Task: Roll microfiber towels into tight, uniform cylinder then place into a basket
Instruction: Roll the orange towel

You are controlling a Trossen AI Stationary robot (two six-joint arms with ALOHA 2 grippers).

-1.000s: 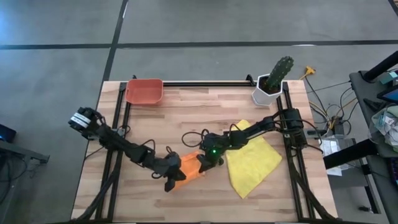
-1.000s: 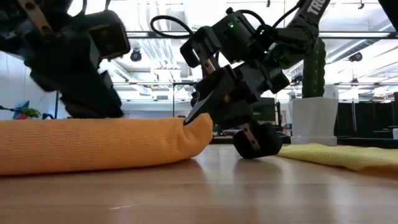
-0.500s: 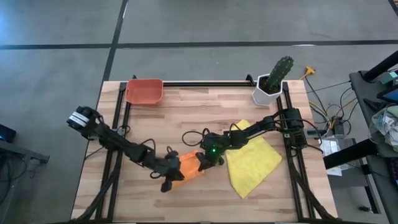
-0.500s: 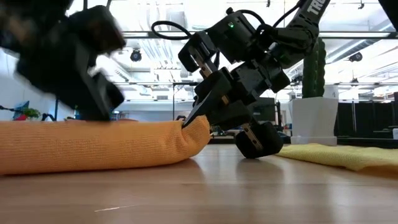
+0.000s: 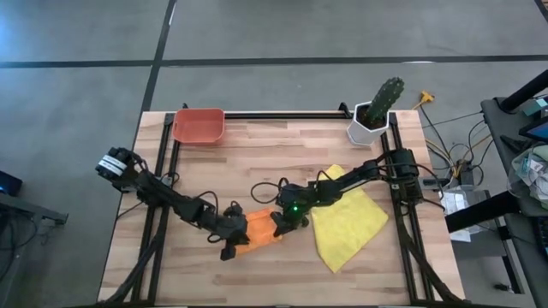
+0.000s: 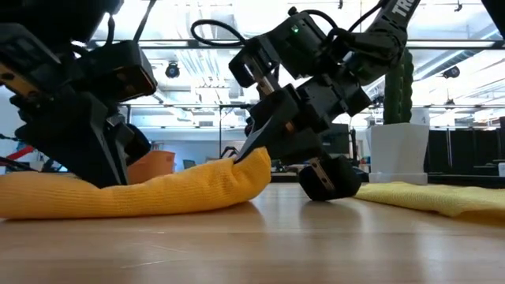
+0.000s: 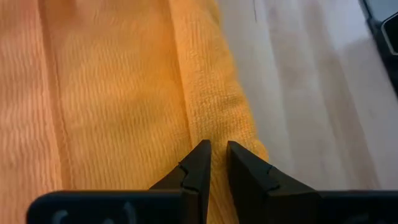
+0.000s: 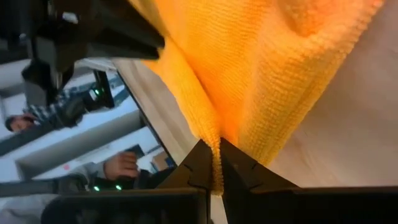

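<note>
Right gripper (image 8: 214,163) clenched on orange towel (image 5: 261,229) (one end); left gripper (image 7: 214,163) nearly closed, pinching it

Orange towel (image 5: 259,229), yellow towel (image 5: 347,223), red-orange basket (image 5: 199,125), green cactus (image 5: 386,95).

Partial white "TR" on right arm (image 6: 394,24), top of low view.

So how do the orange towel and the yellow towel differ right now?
The orange towel is bunched into a rough roll near the table's front; the yellow towel lies spread flat to its right. The left gripper and right gripper each pinch an end of the orange towel; nothing grips the yellow one. Both rest on the table, outside the basket.
</note>
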